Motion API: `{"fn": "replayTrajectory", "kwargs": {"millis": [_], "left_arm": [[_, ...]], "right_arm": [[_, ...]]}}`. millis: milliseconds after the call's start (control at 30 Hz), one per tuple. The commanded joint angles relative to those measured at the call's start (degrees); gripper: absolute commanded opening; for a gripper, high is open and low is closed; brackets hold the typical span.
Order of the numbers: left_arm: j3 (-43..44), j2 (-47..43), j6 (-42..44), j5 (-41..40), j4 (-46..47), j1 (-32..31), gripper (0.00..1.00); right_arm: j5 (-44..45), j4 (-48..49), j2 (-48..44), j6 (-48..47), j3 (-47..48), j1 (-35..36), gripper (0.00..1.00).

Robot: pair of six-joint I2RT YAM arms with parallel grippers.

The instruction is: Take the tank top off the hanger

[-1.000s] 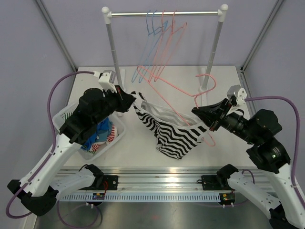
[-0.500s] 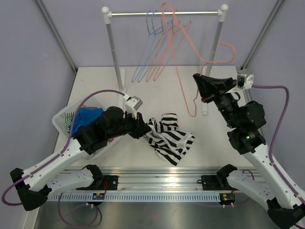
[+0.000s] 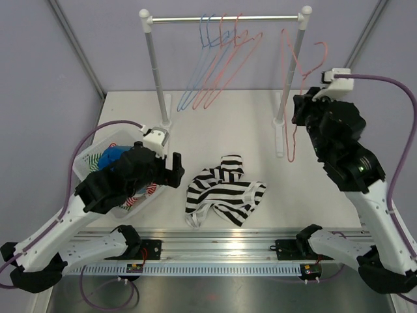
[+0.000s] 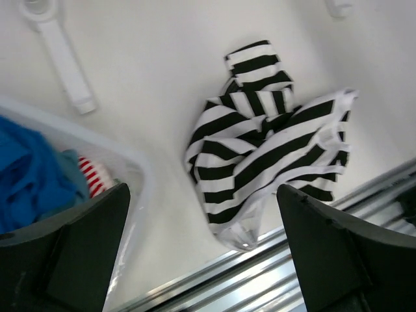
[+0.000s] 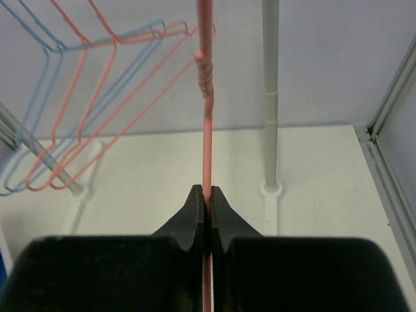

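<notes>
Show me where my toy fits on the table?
Bare white table lies between the black and white striped tank top and the white rack posts, also right of it. The white plastic basket side is crowded.

Two YAM arms: white links, black joints.
L arm (image 3: 107,186) & R arm (image 3: 355,163): smooth white shells on lower links, chunky matte-black motor housings further out, small white cam block (image 3: 156,138) at each wrist. Purple cable (image 3: 96,134) loops off each wrist, w/ thin red/black wires by the black base clamps (image 3: 133,246). Fingers (image 4: 71,253) plain black, wedge-shaped.
</notes>
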Motion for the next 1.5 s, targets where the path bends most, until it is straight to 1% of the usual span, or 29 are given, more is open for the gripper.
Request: {"fn": "replayTrajectory", "kwargs": {"millis": [0, 33, 67, 100, 133, 167, 233, 267, 300, 333, 367, 400, 433, 500, 533, 567, 600, 633, 667, 767, 967, 1100, 1200, 1300, 1467], "left_arm": [[-0.8, -5.1, 4.0, -11.7, -4.4, -0.2, 0.99], [-2.1, -8.0, 4.2, -12.2, -2.7, -0.2, 0.99], [-5.2, -9.4, 4.5, -11.9, 1.1, -0.1, 0.99], [-6.4, -10.6, 4.5, -11.1, 2.9, 0.1, 0.99], [-7.2, -11.6, 4.2, -8.1, 4.0, 0.8, 0.99], [-8.5, -12.7, 4.2, -6.3, 5.3, 3.4, 0.99], [-10.0, -13.7, 4.9, -2.5, 6.6, 6.3, 0.99], [-10.5, -13.8, 5.1, -2.4, 7.1, 8.2, 0.99], [-10.8, -13.7, 5.4, -2.3, 7.0, 8.8, 0.99], [-10.9, -13.5, 5.9, -2.1, 7.0, 9.2, 0.99], [-10.9, -12.7, 6.0, -1.9, 7.0, 9.7, 0.99], [-11.0, -12.4, 6.1, -1.5, 7.1, 10.0, 0.99], [-11.0, -12.1, 6.2, -1.2, 7.1, 10.1, 0.99], [-11.2, -11.8, 5.9, -0.9, 6.7, 10.3, 0.99], [-11.4, -12.0, 5.9, -0.5, 6.9, 10.3, 0.99], [-11.6, -12.3, 6.0, -0.2, 7.2, 10.4, 0.99], [-11.7, -12.9, 6.1, 0.2, 7.4, 10.4, 0.99], [-11.9, -13.2, 6.2, 0.7, 7.6, 10.5, 0.99], [-11.9, -13.4, 6.3, 0.8, 7.7, 10.6, 0.99], [-12.1, -13.6, 6.3, 1.2, 7.9, 10.8, 0.99], [-12.2, -13.6, 6.4, 1.6, 8.1, 11.1, 0.99], [-12.2, -13.3, 6.4, 2.0, 8.1, 11.4, 0.99], [-12.2, -13.1, 6.4, 2.3, 8.2, 11.7, 0.99], [-12.1, -13.0, 6.4, 2.8, 8.4, 12.5, 0.99], [-12.0, -12.1, 6.4, 4.6, 8.5, 14.2, 0.99]], "right_arm": [[2.6, -11.7, 7.1, 0.0, 6.3, 0.2, 0.0], [2.4, -12.2, 9.5, -0.1, 7.3, 0.2, 0.0], [2.2, -12.4, 10.8, -0.2, 8.4, 0.2, 0.0], [0.7, -12.8, 12.2, -0.1, 11.2, 0.1, 0.0], [0.1, -14.5, 15.2, 0.0, 13.1, 0.1, 0.0], [-0.2, -15.4, 16.9, -0.3, 17.2, 0.1, 0.0], [0.1, -16.1, 21.7, -1.2, 20.7, -0.5, 0.0], [-0.6, -15.9, 23.3, -2.4, 24.6, -1.2, 0.0], [-1.6, -16.0, 25.0, -2.7, 26.8, -2.1, 0.0], [-2.9, -17.4, 28.9, -2.6, 29.5, -4.8, 0.0], [-5.2, -18.3, 30.9, -2.4, 34.9, -6.0, 0.0], [-5.5, -18.9, 32.7, -2.6, 37.3, -6.9, 0.0], [-4.9, -19.6, 36.6, -3.1, 39.5, -7.4, 0.0], [-2.3, -21.2, 40.5, -5.0, 46.0, -7.5, 0.0], [-2.1, -22.5, 45.1, -5.0, 49.0, -7.6, 0.0], [-0.9, -23.9, 47.3, -7.0, 55.4, -7.6, 0.0], [-0.3, -26.5, 49.5, -7.2, 58.5, -7.6, 0.0], [0.0, -27.3, 52.9, -7.5, 61.1, -7.5, 0.0], [0.1, -27.3, 54.2, -8.1, 64.1, -7.5, 0.0], [-1.7, -24.1, 56.7, -8.4, 65.0, -7.6, 0.0], [-7.6, -23.3, 59.7, -6.2, 65.9, -7.5, 0.0], [-8.1, -23.3, 60.9, -6.2, 66.1, -7.5, 0.0], [-7.8, -24.5, 61.0, -6.1, 65.8, -7.4, 0.0], [-8.3, -24.1, 59.7, -6.1, 63.1, -7.4, 0.0], [-11.4, -23.8, 57.8, -5.7, 60.7, -7.3, 0.0]]}}
